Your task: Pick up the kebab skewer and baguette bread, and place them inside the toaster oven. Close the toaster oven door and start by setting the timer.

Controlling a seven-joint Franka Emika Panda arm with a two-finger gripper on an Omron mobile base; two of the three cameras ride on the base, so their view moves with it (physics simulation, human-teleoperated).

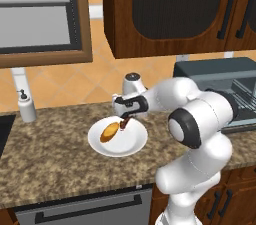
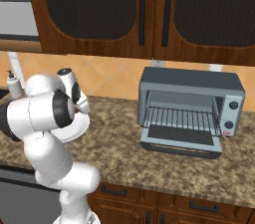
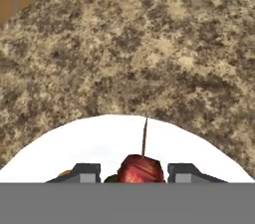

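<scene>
Dark red-chunked kebab skewer (image 3: 141, 167) sits between the open gripper (image 3: 134, 172) jaws on the round white plate (image 1: 131, 144), so close the jaws on it, then lift straight and level toward the open blue-grey toaster oven (image 2: 191, 110).

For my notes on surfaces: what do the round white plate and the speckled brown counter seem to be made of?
Round white plate: probably glazed ceramic, smooth, uniformly white. Speckled brown counter: looks like polished granite, mottled tan and dark grains; since this is rendered, I cannot be sure.
</scene>
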